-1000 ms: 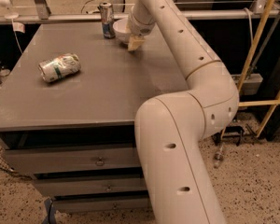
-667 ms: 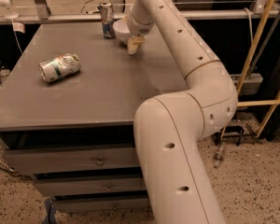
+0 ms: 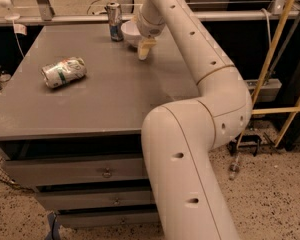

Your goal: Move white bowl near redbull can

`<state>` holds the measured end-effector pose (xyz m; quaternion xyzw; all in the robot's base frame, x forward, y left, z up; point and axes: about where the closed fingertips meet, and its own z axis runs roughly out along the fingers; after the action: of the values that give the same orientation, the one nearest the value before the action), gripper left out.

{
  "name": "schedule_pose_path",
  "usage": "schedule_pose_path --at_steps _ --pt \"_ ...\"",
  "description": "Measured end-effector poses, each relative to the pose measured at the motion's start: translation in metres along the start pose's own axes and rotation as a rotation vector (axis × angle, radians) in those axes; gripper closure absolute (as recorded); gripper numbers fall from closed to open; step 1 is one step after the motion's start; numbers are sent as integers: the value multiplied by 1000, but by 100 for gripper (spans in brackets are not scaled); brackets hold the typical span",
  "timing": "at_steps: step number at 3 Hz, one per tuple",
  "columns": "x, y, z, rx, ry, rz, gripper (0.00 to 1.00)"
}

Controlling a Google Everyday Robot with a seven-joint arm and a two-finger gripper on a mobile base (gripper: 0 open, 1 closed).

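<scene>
The white bowl (image 3: 130, 31) sits at the far edge of the grey table (image 3: 115, 94), just right of the redbull can (image 3: 114, 21), a slim blue-and-silver can standing upright. Bowl and can are close together, almost touching. My gripper (image 3: 144, 48) reaches down from the white arm (image 3: 190, 39) at the bowl's right side, low over the table. The arm's wrist hides the bowl's right rim.
A dented silver-and-green can (image 3: 63, 72) lies on its side at the table's left. The table has drawers (image 3: 106, 173) below its front edge. A rail (image 3: 65, 19) runs behind the table. Yellow poles (image 3: 277, 44) stand to the right.
</scene>
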<state>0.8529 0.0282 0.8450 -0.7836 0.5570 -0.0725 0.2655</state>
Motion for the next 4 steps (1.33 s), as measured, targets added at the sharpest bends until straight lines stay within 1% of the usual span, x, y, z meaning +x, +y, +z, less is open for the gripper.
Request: schedule_pose_path --at_steps 1,2,3,4 --pt "0 -1 -1 0 0 0 10" --pt "-1 -2 -4 0 0 0 8" --pt "-1 -2 -5 1 0 0 0" --pt "-1 -3 -6 1 0 0 0"
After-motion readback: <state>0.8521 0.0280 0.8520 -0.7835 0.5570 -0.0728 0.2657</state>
